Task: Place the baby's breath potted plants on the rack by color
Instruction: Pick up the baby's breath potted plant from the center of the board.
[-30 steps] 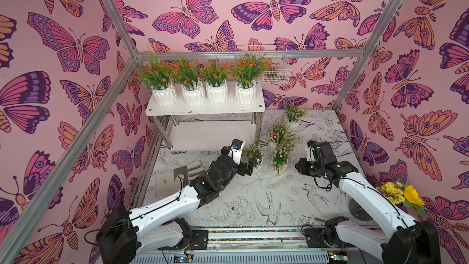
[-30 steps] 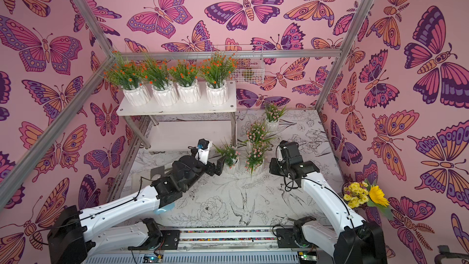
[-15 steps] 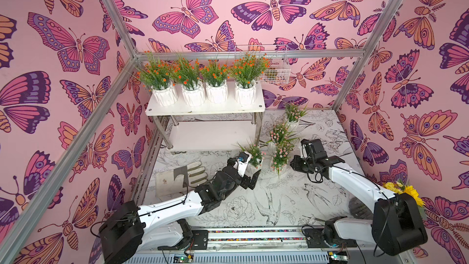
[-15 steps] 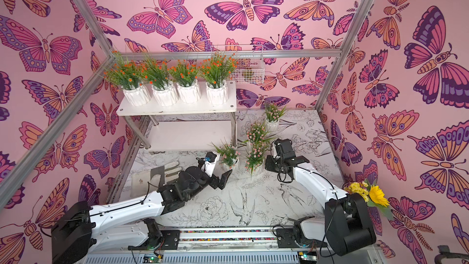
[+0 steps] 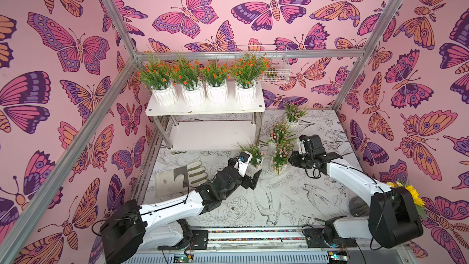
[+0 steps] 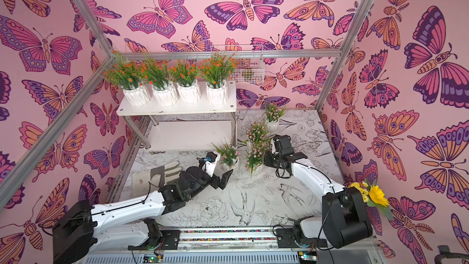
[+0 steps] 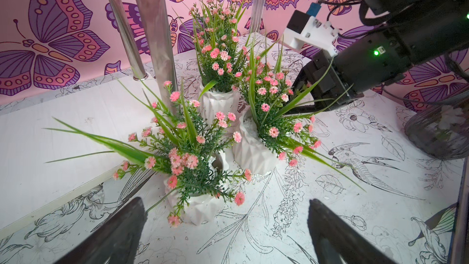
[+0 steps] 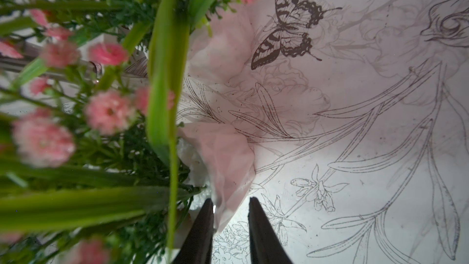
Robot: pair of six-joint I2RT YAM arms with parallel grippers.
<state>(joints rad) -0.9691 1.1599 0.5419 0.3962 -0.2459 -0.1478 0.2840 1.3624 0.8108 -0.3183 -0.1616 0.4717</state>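
Observation:
Several orange baby's breath potted plants (image 5: 203, 77) (image 6: 172, 74) stand in a row on the rack's top shelf (image 5: 203, 109) (image 6: 177, 109); its lower shelf (image 5: 210, 135) is bare. Several pink ones cluster on the table right of the rack. My left gripper (image 5: 251, 171) (image 6: 222, 171) (image 7: 225, 200) is open, low and just short of the nearest pink plant (image 5: 255, 153) (image 6: 228, 153) (image 7: 185, 148). My right gripper (image 5: 291, 160) (image 6: 266, 161) (image 8: 231, 200) has its jaws a narrow gap apart astride the rim of a leaning pink plant's pot (image 8: 225, 163) (image 7: 253, 146).
A white wire basket (image 5: 275, 72) hangs on the back wall beside the rack. A yellow sunflower bunch (image 5: 411, 194) in a dark vase (image 7: 436, 133) stands at the right edge. A glove (image 5: 195, 171) lies left of my left arm.
My left gripper has dropped and come toward the nearest pink plant. My right gripper has slid left up to a pink plant's pot, its jaws no wider than before.

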